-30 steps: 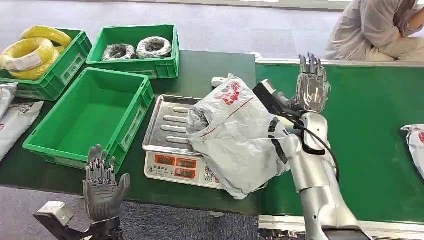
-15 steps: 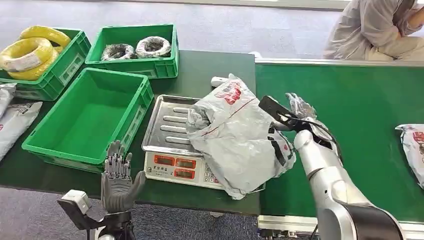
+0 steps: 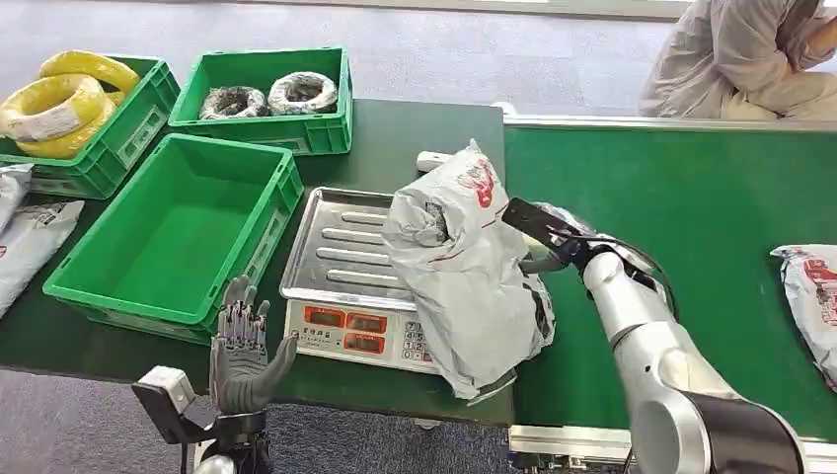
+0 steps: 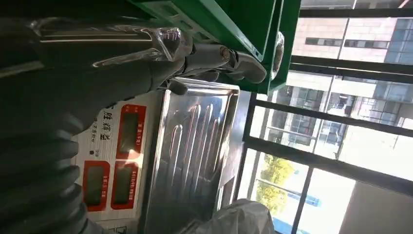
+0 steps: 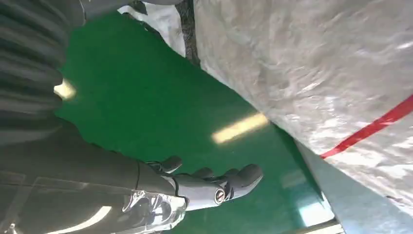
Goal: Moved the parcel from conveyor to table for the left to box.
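I am looking down at the grey parcel (image 3: 469, 272), which is lying off the conveyor (image 3: 711, 217) and draped over the right side of the weighing scale (image 3: 341, 276) on the dark green surface (image 3: 415, 138). Part of the bag is hanging past the scale toward the seam between surface and belt. So I am judging my half of the job as nearly done: the parcel is sitting where my left side can get at it.

My right hand (image 3: 568, 237) is lying just beside the parcel's belt-side flank; my right wrist view is showing the fingers (image 5: 214, 187) stretched out and apart over the green belt, holding nothing, with the bag close by but not gripped.

My left hand (image 3: 242, 346) is hovering at the near edge of the surface, palm up, fingers spread, holding nothing, between the scale and the big empty green crate (image 3: 178, 232).

What I am counting as left: the left-hand pickup and the drop into that crate. Another parcel (image 3: 809, 296) is waiting further along the belt.
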You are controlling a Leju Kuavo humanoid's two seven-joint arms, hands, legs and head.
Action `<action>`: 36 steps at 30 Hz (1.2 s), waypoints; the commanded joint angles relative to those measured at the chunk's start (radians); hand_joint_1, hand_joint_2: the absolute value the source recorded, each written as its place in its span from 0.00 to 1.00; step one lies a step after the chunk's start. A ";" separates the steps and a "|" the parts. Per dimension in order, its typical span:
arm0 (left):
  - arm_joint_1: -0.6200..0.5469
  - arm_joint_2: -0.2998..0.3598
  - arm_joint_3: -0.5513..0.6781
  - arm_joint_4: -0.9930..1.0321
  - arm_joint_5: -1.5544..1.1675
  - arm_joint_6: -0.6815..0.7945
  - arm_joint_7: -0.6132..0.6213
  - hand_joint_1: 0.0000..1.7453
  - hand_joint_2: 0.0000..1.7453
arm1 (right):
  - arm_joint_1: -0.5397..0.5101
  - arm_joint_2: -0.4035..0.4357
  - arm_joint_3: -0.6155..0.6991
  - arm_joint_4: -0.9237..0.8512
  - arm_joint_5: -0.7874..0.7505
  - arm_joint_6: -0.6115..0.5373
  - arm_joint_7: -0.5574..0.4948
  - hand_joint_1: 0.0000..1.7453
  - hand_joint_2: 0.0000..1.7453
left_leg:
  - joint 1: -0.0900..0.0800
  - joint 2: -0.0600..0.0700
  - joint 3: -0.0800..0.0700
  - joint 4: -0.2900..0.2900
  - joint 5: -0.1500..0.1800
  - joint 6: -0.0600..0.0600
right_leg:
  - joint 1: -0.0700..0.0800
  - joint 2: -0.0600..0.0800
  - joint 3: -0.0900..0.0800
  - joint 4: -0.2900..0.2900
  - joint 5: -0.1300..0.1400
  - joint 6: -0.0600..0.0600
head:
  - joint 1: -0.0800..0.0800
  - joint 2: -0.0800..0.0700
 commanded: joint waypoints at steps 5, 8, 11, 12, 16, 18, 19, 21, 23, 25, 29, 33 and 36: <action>0.015 0.011 0.010 -0.008 0.000 0.004 0.004 0.00 1.00 | -0.013 0.017 -0.015 0.026 -0.106 -0.002 -0.187 0.00 1.00 | 0.000 0.002 0.002 -0.001 0.000 0.001 | 0.000 0.000 0.001 -0.001 0.000 -0.002 | 0.000 0.000; 0.015 0.011 0.010 -0.008 0.000 0.004 0.004 0.00 1.00 | -0.013 0.017 -0.015 0.026 -0.106 -0.002 -0.187 0.00 1.00 | 0.000 0.002 0.003 -0.002 0.000 0.001 | 0.000 0.000 0.002 -0.002 0.000 -0.003 | 0.000 0.000; 0.016 0.011 0.012 -0.012 -0.002 0.005 0.004 0.00 1.00 | -0.008 0.019 -0.016 0.017 -0.123 0.005 -0.215 0.00 1.00 | 0.000 0.002 0.003 -0.003 0.000 0.001 | 0.000 0.000 0.002 -0.002 0.000 -0.003 | 0.000 0.000; 0.016 0.009 0.015 -0.014 -0.004 0.007 0.004 0.00 1.00 | -0.003 0.020 -0.010 0.009 -0.145 0.016 -0.240 0.00 1.00 | 0.000 0.002 0.002 -0.001 0.000 0.001 | 0.000 0.000 0.001 -0.001 0.000 -0.002 | 0.000 0.000; 0.010 0.007 0.018 -0.018 -0.012 0.003 0.009 0.00 1.00 | 0.020 0.024 0.004 -0.020 -0.207 0.074 -0.308 0.00 1.00 | 0.000 0.001 0.002 -0.002 0.000 0.001 | 0.001 0.000 0.001 -0.001 0.000 -0.002 | 0.000 0.000; -0.010 0.016 0.010 0.000 -0.014 -0.016 0.021 0.00 1.00 | 0.034 0.021 0.040 -0.030 -0.254 0.241 -0.417 0.00 1.00 | 0.000 0.002 0.002 -0.002 0.000 0.001 | 0.000 0.000 0.001 -0.001 0.000 -0.002 | 0.000 0.000; -0.018 0.016 0.010 0.007 -0.014 -0.019 0.023 0.00 1.00 | 0.038 0.027 0.055 -0.029 -0.252 0.250 -0.412 0.00 1.00 | 0.000 0.002 0.004 -0.003 0.000 0.001 | 0.001 0.000 0.003 -0.003 0.000 -0.003 | 0.000 0.000; -0.029 0.013 0.014 0.025 -0.013 -0.024 0.024 0.00 1.00 | 0.032 0.051 0.107 -0.014 -0.231 0.240 -0.387 0.00 1.00 | 0.000 0.001 0.004 -0.003 0.000 0.001 | 0.001 -0.001 0.003 -0.003 0.000 -0.003 | 0.000 0.000; -0.035 0.012 0.013 0.028 -0.014 -0.028 0.025 0.00 1.00 | 0.031 0.074 0.132 -0.010 -0.224 0.250 -0.400 0.00 1.00 | 0.000 0.003 0.002 -0.001 0.000 0.000 | 0.000 0.002 0.001 -0.001 0.000 -0.002 | 0.000 0.000; -0.036 0.010 0.014 0.024 -0.016 -0.029 0.027 0.00 1.00 | 0.034 0.095 0.169 -0.011 -0.215 0.254 -0.411 0.00 1.00 | 0.000 0.003 0.002 -0.002 0.000 0.000 | 0.000 0.002 0.001 -0.001 0.000 -0.002 | 0.000 0.000; -0.033 0.009 0.016 0.017 -0.019 -0.029 0.030 0.00 1.00 | 0.042 0.104 0.201 -0.017 -0.215 0.251 -0.414 0.00 1.00 | 0.000 0.006 0.004 -0.003 0.000 0.001 | 0.001 0.004 0.002 -0.002 0.001 -0.003 | 0.000 0.000; -0.017 0.009 0.018 0.006 -0.025 -0.027 0.030 0.00 1.00 | 0.045 0.101 0.219 -0.020 -0.223 0.241 -0.414 0.00 1.00 | 0.000 0.004 0.003 -0.002 0.000 0.000 | 0.000 0.003 0.001 -0.001 0.000 -0.002 | 0.000 0.000; 0.008 0.005 0.021 -0.015 -0.030 -0.023 0.029 0.00 1.00 | 0.056 0.099 0.224 -0.027 -0.242 0.202 -0.405 0.00 1.00 | 0.000 0.005 0.005 -0.004 0.000 0.001 | 0.001 0.003 0.003 -0.003 0.000 -0.003 | 0.000 0.000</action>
